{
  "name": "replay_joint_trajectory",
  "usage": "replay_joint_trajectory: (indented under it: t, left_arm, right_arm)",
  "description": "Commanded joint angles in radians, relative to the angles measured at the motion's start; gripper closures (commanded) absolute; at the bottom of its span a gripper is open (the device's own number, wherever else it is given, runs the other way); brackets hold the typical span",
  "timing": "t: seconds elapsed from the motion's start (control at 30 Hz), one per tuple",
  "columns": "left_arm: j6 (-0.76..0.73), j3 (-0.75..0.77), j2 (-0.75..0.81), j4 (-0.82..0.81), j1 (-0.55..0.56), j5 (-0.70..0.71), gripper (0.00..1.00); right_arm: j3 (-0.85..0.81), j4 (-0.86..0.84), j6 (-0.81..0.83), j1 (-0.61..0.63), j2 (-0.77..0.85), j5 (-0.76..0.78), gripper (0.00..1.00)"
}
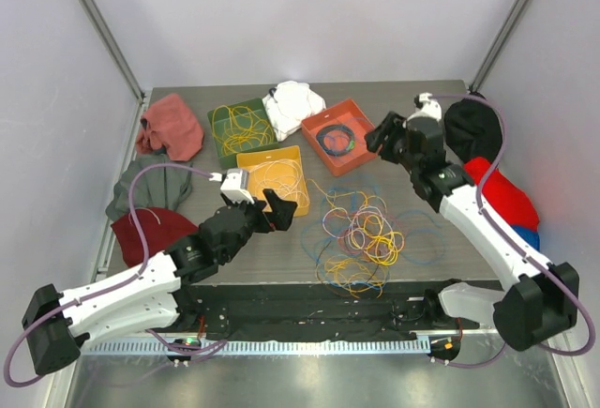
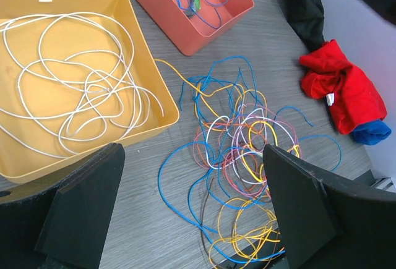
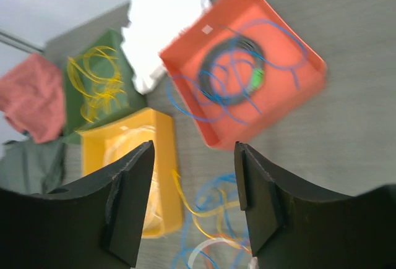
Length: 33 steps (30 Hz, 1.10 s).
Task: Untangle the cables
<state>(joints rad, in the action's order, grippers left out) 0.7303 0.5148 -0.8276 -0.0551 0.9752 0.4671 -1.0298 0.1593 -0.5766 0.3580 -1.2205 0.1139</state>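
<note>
**A:** Well, where did the cables lie?

**B:** Your cables (image 1: 359, 237) lay in one loose tangle on the table (image 1: 441, 239), just right of the yellow tray (image 1: 246, 158) and nearer the arm bases than it. Blue, yellow, pink and white strands looped over one another. One yellow strand ran up close to the yellow tray's right wall.

**A:** And the grippers?

**B:** Your left gripper (image 2: 195, 219) hung by the yellow tray's near right corner. Its fingers (image 2: 80, 213) were spread wide with nothing between them, and the tangle showed on the table below the gap. Your right gripper (image 3: 193, 201) was well right of the yellow tray, above the orange tray (image 1: 315, 129). Its fingers were apart too and gripped nothing.

**A:** What stood around the yellow tray?

**B:** White wire loops (image 2: 80, 83) lay inside it. The orange tray sat behind it and to its right, with a dark coil and blue wire in it. A green tray (image 1: 220, 145) with yellow wire in it was behind it to the left. A white cloth (image 1: 292, 103) lay farther behind it, between those two trays. You had a red cloth (image 1: 502, 192) and a black cloth (image 1: 472, 127) far off to its right.
</note>
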Motion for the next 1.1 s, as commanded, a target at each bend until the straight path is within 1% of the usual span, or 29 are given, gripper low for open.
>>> replay_joint_trajectory:
  t: [0.0,0.1,0.2,0.3,0.4,0.57,0.6,0.73,0.8,0.83,0.93,0.97,1.03,1.07]
  left_arm:
    - [0.014,0.005,-0.022,-0.069,0.002,-0.013,0.0]
    - [0.02,0.013,-0.045,-0.075,0.0,-0.033,0.0]
    - [0.03,0.021,-0.062,-0.072,0.002,-0.051,0.0]
    - [0.037,0.019,-0.059,-0.066,0.0,-0.059,0.0]
    - [0.04,0.017,-0.057,-0.058,0.0,-0.053,0.0]
    - [0.047,0.013,-0.059,-0.055,0.0,-0.054,0.0]
    - [0.049,0.016,-0.061,-0.055,0.0,-0.054,0.0]
    - [0.044,0.021,-0.058,-0.042,0.002,-0.051,0.0]
    - [0.043,0.018,-0.053,-0.037,0.0,-0.048,0.0]
    - [0.041,0.017,-0.05,-0.034,0.002,-0.045,0.0]
    - [0.038,0.011,-0.045,-0.034,0.002,-0.039,0.0]
    - [0.037,0.013,-0.045,-0.034,0.0,-0.039,0.0]
    - [0.034,0.013,-0.047,-0.035,0.002,-0.038,0.0]
    - [0.031,0.014,-0.045,-0.034,0.0,-0.038,0.0]
  right_arm:
    - [0.175,0.052,0.026,-0.001,0.059,0.084,0.41]
    - [0.267,0.03,0.005,-0.002,0.085,0.06,0.42]
    - [0.324,-0.004,0.004,-0.001,0.093,0.047,0.43]
    - [0.346,-0.007,0.024,-0.002,0.066,0.055,0.44]
    - [0.359,-0.006,0.026,-0.001,0.02,0.073,0.44]
    - [0.381,-0.09,0.027,-0.002,-0.04,0.09,0.45]
    - [0.372,-0.099,0.034,-0.001,-0.075,0.09,0.45]
    - [0.318,-0.101,0.049,-0.001,-0.178,0.098,0.49]
    - [0.313,-0.118,0.04,-0.001,-0.197,0.101,0.52]
    - [0.313,-0.136,0.037,-0.001,-0.212,0.104,0.53]
    - [0.303,-0.152,0.029,-0.001,-0.24,0.125,0.63]
    - [0.298,-0.153,0.027,-0.001,-0.25,0.136,0.72]
    - [0.301,-0.153,0.014,-0.002,-0.244,0.158,0.8]
    - [0.304,-0.187,0.012,-0.001,-0.226,0.161,0.86]
